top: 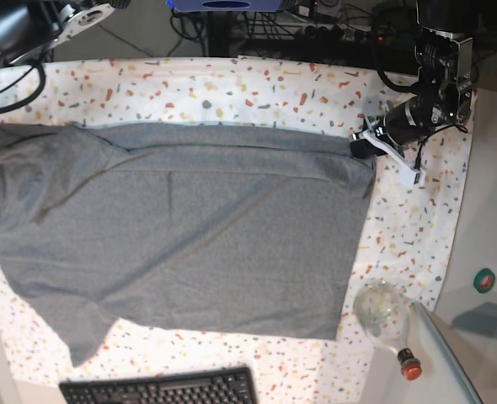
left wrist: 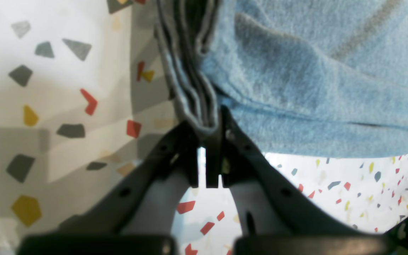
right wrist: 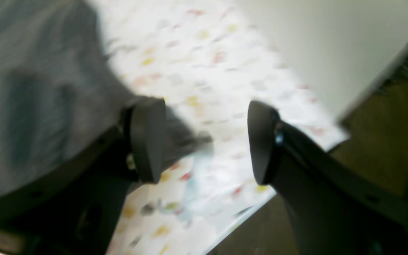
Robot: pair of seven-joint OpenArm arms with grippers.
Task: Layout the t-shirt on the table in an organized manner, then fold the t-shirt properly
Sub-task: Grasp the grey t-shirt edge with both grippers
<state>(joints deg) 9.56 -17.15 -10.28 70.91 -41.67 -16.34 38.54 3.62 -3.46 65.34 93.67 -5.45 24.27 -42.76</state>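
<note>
The left gripper's (left wrist: pixel 209 141) black fingers (left wrist: pixel 186 148) clench a bunched hem of the plain heather-grey knit t-shirt (top: pixel 181 236), which lies spread across the speckled white bench (top: pixel 417 236). The right gripper's (right wrist: pixel 204 141) fingers (right wrist: pixel 147 138) stand released. Laying out seems nearly done; smoothing, then folding, likely follows. A black keyboard (top: pixel 160 389) and clear glass bottle (top: pixel 383 313) sit nearby.

Motion-blurred right tool (right wrist: pixel 204 141), t-shirt (right wrist: pixel 30 88) alongside.

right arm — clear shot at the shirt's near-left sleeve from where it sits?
Probably yes. The right gripper is open and empty at the far-left corner; the sleeve of the t-shirt lies flat, nothing on it. Reach unconfirmed.
</note>
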